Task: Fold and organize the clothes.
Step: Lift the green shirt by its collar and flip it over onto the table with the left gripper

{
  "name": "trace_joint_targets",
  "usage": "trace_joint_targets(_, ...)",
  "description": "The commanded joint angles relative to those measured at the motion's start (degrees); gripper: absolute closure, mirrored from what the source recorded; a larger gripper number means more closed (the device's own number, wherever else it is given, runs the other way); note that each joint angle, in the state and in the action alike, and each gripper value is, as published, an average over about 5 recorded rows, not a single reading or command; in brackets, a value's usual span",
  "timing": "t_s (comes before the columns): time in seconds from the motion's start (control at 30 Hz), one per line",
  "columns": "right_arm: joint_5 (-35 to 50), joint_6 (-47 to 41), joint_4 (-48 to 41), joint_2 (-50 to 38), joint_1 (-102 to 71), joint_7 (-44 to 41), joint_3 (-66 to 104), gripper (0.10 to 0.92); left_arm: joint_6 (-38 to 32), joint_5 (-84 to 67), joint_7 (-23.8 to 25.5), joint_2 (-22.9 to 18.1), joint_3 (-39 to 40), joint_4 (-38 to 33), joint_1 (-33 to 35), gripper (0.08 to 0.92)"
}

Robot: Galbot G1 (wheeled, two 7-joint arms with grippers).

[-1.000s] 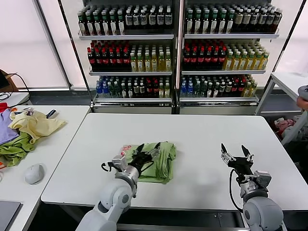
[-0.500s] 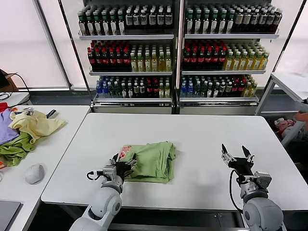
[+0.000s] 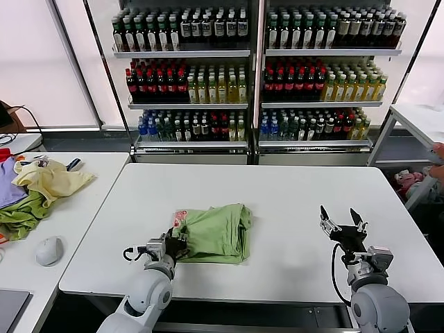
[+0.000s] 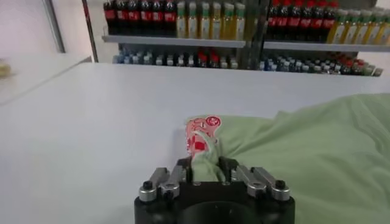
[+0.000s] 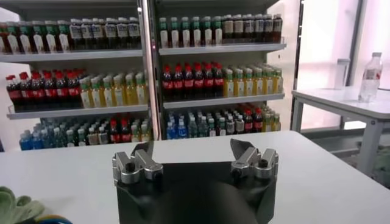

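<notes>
on the table, left gripper point(image 4: 206, 165) jaws pinching shirt point(image 3: 216, 232), right gripper point(image 3: 342, 220) jaws wide

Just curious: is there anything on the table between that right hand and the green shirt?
Nothing visible. Bare white table separates the open right gripper from the shirt. The left gripper already pinches its edge.
</notes>
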Motion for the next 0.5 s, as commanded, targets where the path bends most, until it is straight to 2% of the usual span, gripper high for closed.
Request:
trace_joint_targets(0.03, 0.1, -0.1, 0.1, -0.1, 0.1, 0.1, 0.1, 0.203, 1.7, -20.3, -0.1, 0.1, -3.5, -1.5, 0.1, 0.684)
trace_joint_targets(0.27, 0.4, 0.0, 0.0, -0.2, 0.3, 0.1, 0.2, 0.203, -0.7, -31.9, 0.2, 1.4, -10.4, -3.9, -0.5, 0.857)
trace_joint_targets(0.37, 0.5, 0.1, -0.1, -0.2, 0.5, 0.0, 0.2, 0.203, -0.7, -34.9, 0.2, 3.6, -14.4, -5.0, -1.0, 0.873)
trace_joint_targets(0.5, 0.6, 0.3, -0.4, -0.2, 0.7, 0.0, 0.2, 0.203, 0.2, -37.5, 0.1, 9.0, -20.0, -6.8, -1.5, 0.873)
